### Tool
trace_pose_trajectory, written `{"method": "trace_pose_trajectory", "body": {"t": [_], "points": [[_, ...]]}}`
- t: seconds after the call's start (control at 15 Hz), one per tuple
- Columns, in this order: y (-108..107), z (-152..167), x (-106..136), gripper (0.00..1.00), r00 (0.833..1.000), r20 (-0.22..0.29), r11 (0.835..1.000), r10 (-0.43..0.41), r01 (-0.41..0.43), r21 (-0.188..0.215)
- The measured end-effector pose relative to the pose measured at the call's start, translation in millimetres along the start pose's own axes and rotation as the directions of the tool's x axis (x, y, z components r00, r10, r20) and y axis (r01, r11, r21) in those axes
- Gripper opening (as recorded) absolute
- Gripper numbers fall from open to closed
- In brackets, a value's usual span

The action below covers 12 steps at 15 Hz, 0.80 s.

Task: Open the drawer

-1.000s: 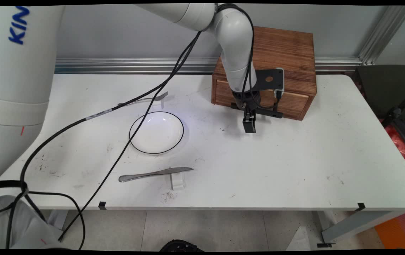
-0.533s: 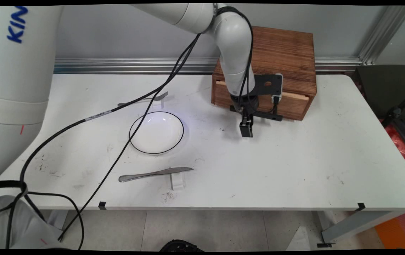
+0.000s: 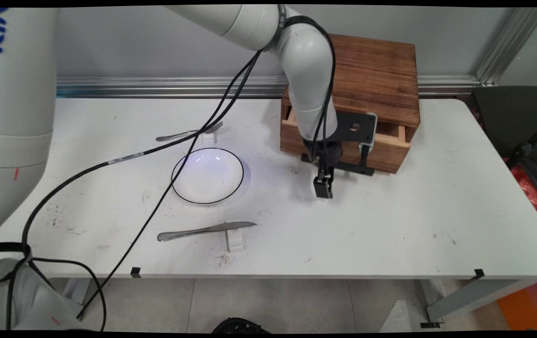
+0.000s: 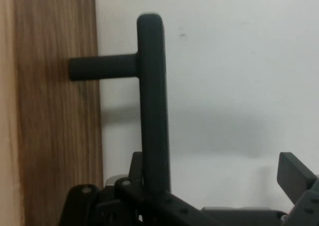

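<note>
A wooden box stands at the back of the table, its drawer pulled partly out. My gripper hangs fingers-down right in front of the drawer, at its black bar handle. In the hand view the handle runs down into the gripper's linkage beside the wooden drawer front. One finger stands well off to the handle's other side, so the gripper is open, with the bar between the jaws close to one side.
A white plate with a dark rim lies left of the gripper. A knife rests on a small white stand near the front edge, and a fork lies behind the plate. Black cables trail across the left half.
The gripper has moved toward the table's near side, and the drawer has slid out with it; a gap now shows above the drawer front.
</note>
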Motion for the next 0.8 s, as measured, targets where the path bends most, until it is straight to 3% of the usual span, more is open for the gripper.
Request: {"method": "trace_pose_trajectory", "body": {"t": [0.8], "points": [[83.0, -15.8, 7.2, 1.0, 1.0, 0.023, 0.999, -0.001, 0.002, -0.032]]}}
